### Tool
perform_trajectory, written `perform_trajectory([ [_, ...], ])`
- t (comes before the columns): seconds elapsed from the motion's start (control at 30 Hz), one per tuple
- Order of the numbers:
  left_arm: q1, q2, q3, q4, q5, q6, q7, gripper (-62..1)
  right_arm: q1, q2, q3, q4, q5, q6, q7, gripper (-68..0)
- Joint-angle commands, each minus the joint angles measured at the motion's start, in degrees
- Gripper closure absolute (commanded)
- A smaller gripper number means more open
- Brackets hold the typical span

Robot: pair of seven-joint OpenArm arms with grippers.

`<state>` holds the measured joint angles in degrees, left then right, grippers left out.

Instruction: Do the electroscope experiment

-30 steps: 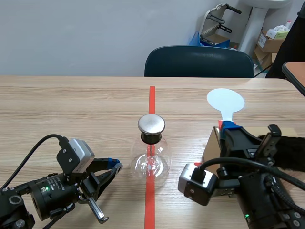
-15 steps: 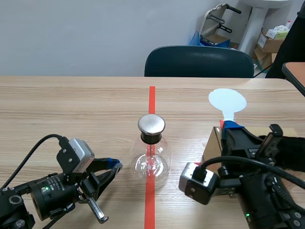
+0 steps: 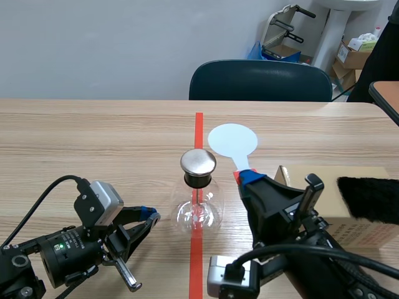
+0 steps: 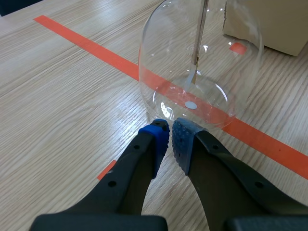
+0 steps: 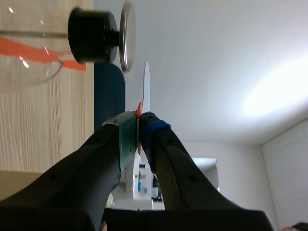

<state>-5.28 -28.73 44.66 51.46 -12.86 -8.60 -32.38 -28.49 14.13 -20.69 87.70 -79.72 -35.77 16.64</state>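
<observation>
The electroscope (image 3: 198, 199) is a clear glass flask with a black stopper and a round metal cap (image 3: 198, 161), standing on the red tape line. My right gripper (image 3: 244, 176) is shut on the handle of a white paddle with a round disc (image 3: 232, 139); the disc is held just right of and beyond the metal cap. In the right wrist view the disc (image 5: 146, 84) shows edge-on above the fingers, close to the cap (image 5: 126, 36). My left gripper (image 3: 151, 217) rests low at the flask's left, shut on nothing; its fingertips (image 4: 169, 137) nearly touch the glass (image 4: 202, 72).
A cardboard box (image 3: 340, 193) stands at the right with a black furry cloth (image 3: 368, 198) on top. A dark chair (image 3: 260, 81) stands behind the table's far edge. More boxes sit in the back right corner.
My right arm has swung left with the white paddle, carrying the disc from above the box to just beside the metal cap. The left arm has stayed still.
</observation>
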Motion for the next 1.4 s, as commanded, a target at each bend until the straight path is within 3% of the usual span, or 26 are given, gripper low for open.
perform_trajectory([
  [0.0,-0.3,0.1,-0.2,0.9,-0.3,-0.1,-0.7,-7.0,-0.1,0.6,0.1,0.7,0.2,-0.7,1.4,-1.8],
  [0.37,-0.3,0.1,-0.2,0.9,-0.3,-0.1,-0.7,-7.0,-0.1,0.6,0.1,0.7,0.2,-0.7,12.1,-1.8],
  [0.7,-0.3,0.1,-0.2,0.9,-0.3,-0.1,-0.7,-7.0,-0.1,0.6,0.1,0.7,0.2,-0.7,13.1,-1.8],
  [0.9,-0.3,0.1,-0.2,0.9,-0.3,-0.1,-0.7,-7.0,-0.1,0.6,0.2,0.7,0.2,-0.7,7.5,-1.8],
  [1.37,-0.3,0.1,-0.2,0.9,-0.3,-0.1,-0.7,-7.0,-0.1,0.6,0.2,0.7,0.2,-0.7,-16.4,-1.8],
])
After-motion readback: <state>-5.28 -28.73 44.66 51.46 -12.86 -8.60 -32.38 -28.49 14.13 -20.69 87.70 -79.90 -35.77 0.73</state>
